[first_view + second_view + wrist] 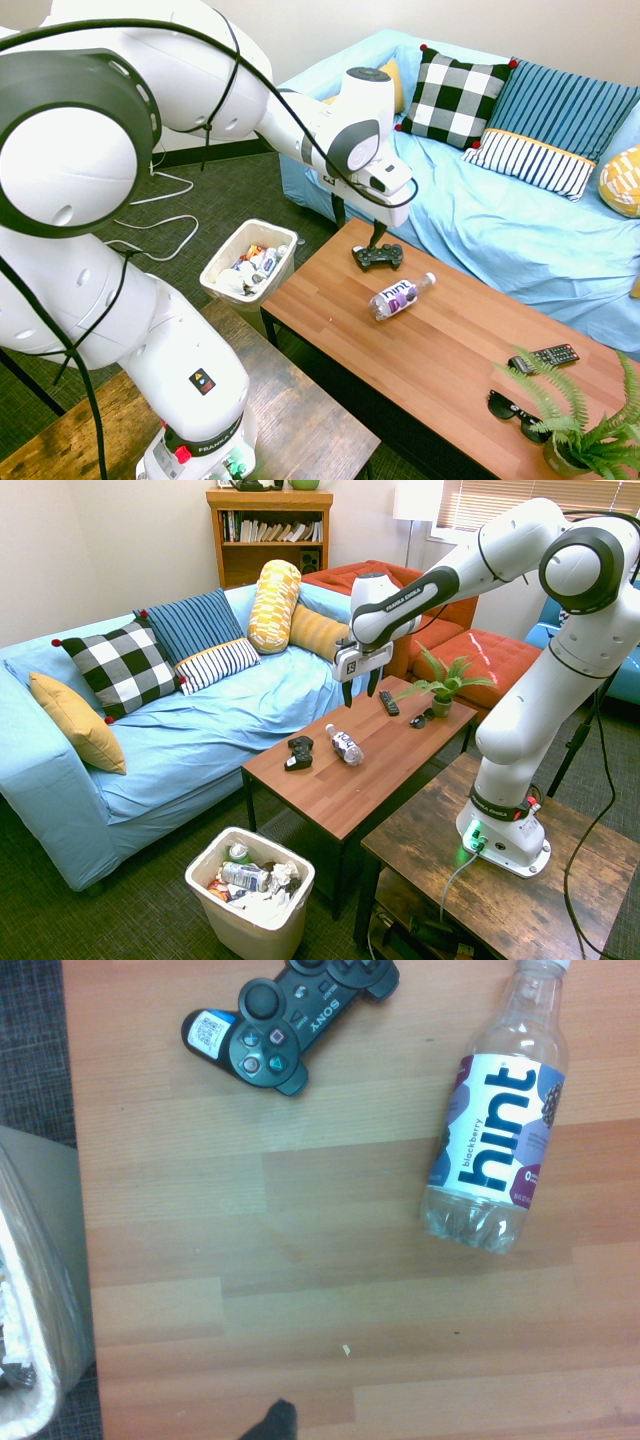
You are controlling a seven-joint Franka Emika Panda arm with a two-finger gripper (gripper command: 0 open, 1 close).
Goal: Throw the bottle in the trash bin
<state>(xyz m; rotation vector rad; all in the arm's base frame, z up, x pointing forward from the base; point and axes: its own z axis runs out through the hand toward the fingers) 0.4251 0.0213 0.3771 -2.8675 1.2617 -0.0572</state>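
One clear bottle (400, 297), white "hint" label, lying on table (450, 350)

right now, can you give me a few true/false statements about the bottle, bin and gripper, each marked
1. The bottle lies on its side on the coffee table. True.
2. The gripper is shut on the bottle. False: it hangs open above the table, holding nothing.
3. The trash bin stands on the floor by the table's end. True.
4. The game controller is inside the bin. False: it sits on the table beside the bottle.
5. The bin is empty. False: wrappers and litter show inside.
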